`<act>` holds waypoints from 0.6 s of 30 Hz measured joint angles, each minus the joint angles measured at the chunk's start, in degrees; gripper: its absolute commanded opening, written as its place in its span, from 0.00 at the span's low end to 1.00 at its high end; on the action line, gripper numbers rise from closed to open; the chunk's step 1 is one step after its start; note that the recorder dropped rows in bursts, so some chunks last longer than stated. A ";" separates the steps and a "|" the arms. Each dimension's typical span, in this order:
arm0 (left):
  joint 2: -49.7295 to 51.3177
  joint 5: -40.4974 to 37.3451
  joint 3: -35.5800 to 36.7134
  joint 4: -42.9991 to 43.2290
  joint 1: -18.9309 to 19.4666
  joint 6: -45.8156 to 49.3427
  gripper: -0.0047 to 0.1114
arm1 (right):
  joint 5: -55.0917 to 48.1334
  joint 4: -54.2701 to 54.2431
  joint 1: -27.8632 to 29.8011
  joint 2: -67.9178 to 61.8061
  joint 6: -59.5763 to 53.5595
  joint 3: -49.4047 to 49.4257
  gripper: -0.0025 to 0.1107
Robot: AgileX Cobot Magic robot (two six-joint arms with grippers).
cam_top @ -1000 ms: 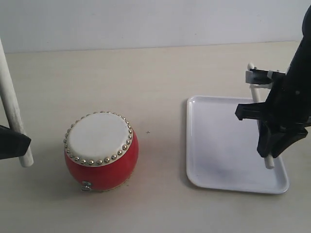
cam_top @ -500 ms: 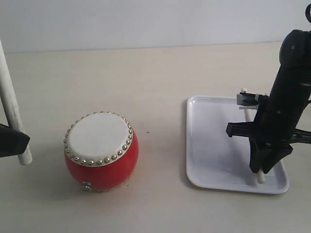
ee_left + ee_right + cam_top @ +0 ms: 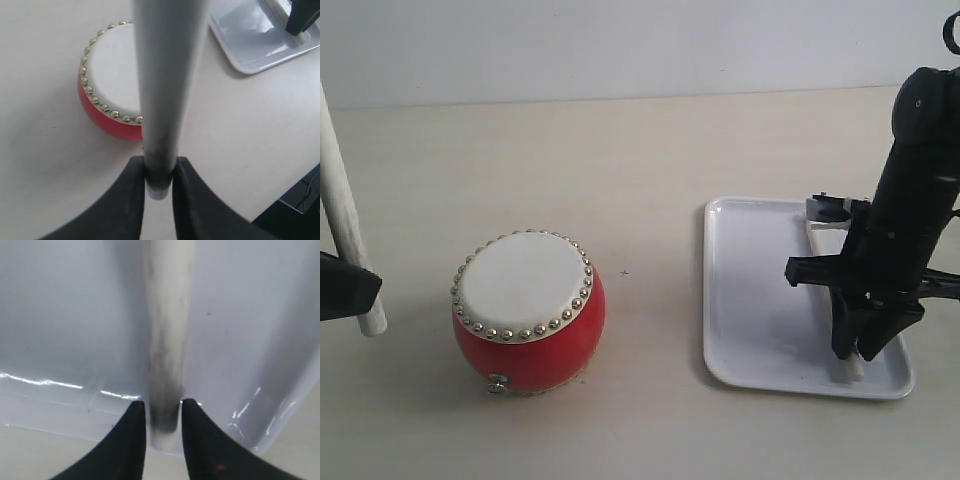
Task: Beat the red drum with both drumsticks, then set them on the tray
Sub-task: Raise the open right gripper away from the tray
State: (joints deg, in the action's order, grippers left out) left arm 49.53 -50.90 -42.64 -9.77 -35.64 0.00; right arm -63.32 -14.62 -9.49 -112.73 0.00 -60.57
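Right gripper (image 3: 853, 350) has lowered its stick (image 3: 165, 330) onto the tray (image 3: 750, 300) at three o'clock, release unclear; left gripper (image 3: 159, 169) clamps the second stick (image 3: 167, 75), unplaced.

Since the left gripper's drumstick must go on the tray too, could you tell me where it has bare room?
The tray is bare from its left rim across the middle to the laid drumstick along its right side. That right side is crowded: the right gripper stands over the stick. The table between red drum and tray is bare too.
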 measured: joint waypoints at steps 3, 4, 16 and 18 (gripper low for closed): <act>0.00 0.00 0.00 0.00 0.00 0.00 0.04 | 0.00 0.00 0.00 0.00 0.00 0.00 0.31; 0.00 0.09 0.00 0.00 0.00 0.00 0.04 | 0.00 0.00 0.00 0.00 0.00 0.00 0.31; 5.95 2.21 -3.12 -1.23 0.00 0.98 0.04 | 7.59 1.57 0.00 18.87 -1.52 0.10 0.30; 10.73 2.83 -5.69 -1.87 0.00 0.98 0.04 | 9.14 1.81 0.00 25.28 -2.08 0.10 0.30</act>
State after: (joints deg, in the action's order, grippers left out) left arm 60.26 -48.08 -48.33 -11.63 -35.64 0.98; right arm -54.19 -12.82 -9.49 -87.46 -2.08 -60.47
